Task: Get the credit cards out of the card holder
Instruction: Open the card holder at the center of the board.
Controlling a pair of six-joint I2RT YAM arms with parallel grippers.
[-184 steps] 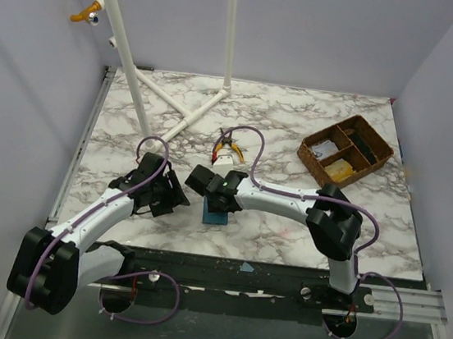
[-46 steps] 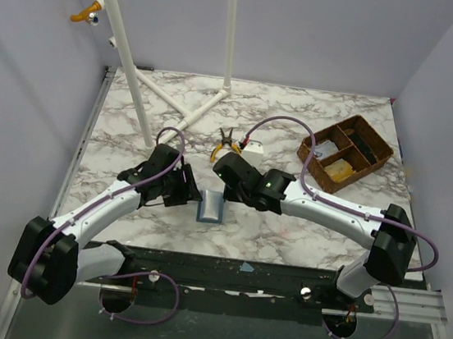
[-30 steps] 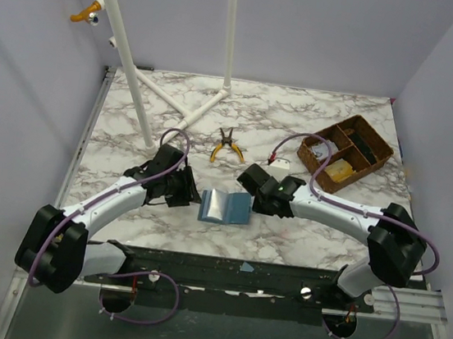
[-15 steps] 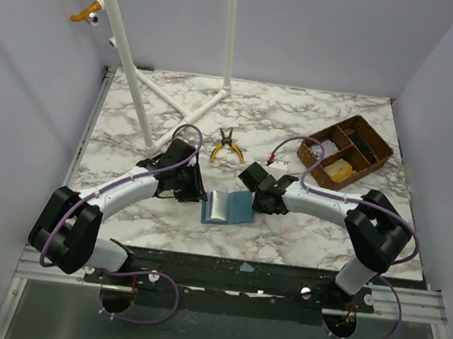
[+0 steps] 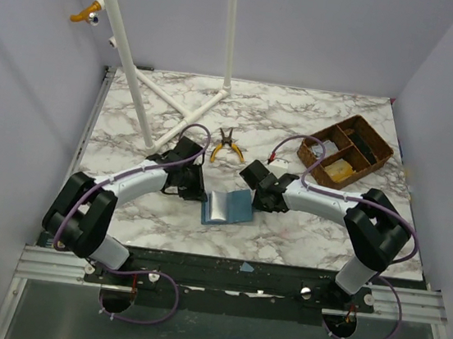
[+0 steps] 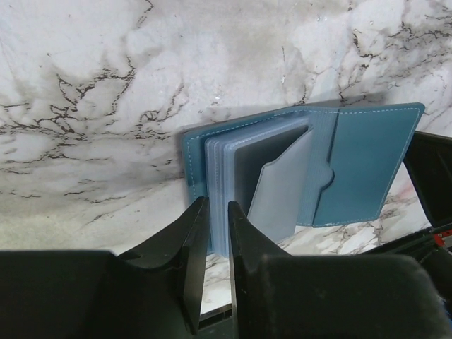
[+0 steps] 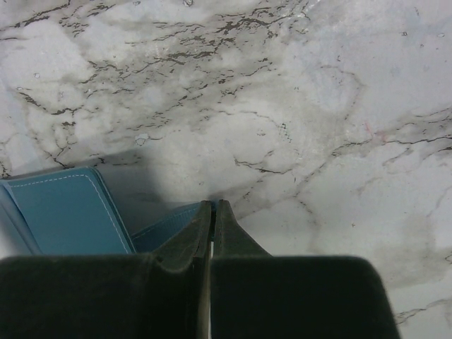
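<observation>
Ok, card holder [image 5: 226,207] is lying open on the marble table [image 5: 300,112], just nearward of the pliers [image 5: 228,145], with its pale sleeves [image 6: 222,162] fanning up over the left half. L gripper [image 6: 217,205], near-left of the pliers, is straddling that sleeve stack w/ jaws nearly closed; can't tell if it's actually clamping. R gripper [image 7: 212,205], near-right of the pliers, is sitting w/ jaws pressed together, tips meeting the holder's right flap edge; can't tell if it's pinching it. Brown tray [image 5: 311,163] is sitting well right of the pliers.
</observation>
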